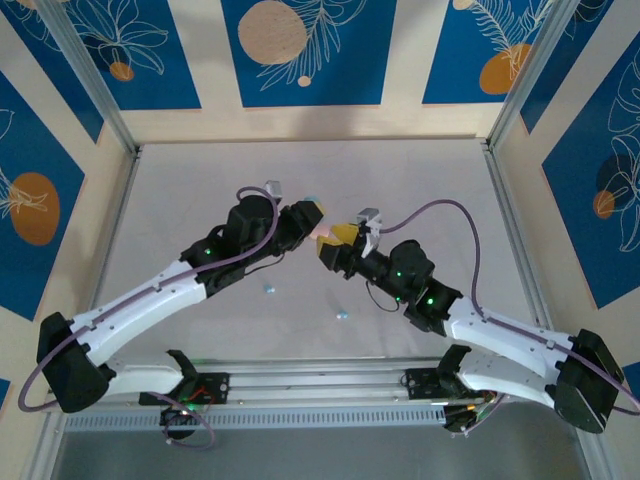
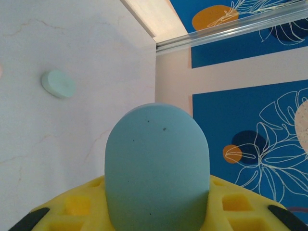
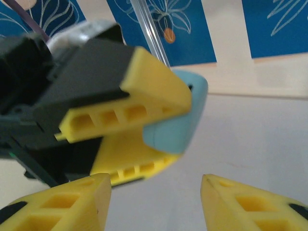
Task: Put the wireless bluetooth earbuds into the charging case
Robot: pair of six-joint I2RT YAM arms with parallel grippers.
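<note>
Pale-blue case (image 2: 156, 168) aloft, earbuds (image 1: 268, 289) seemingly loose

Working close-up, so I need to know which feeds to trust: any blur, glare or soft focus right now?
Right wrist view: soft all over, the left claw and its blue case smeared, the right claw out of focus. Left wrist view: blue case crisp, mint case behind slightly soft. Top view: evenly lit, no glare, loose earbuds mere specks.

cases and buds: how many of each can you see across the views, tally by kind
cases: 2 (light blue case, held; mint green case, on the table)
buds: 2, loose on the table
pink item, kind unclear: 1
total: 5
</note>
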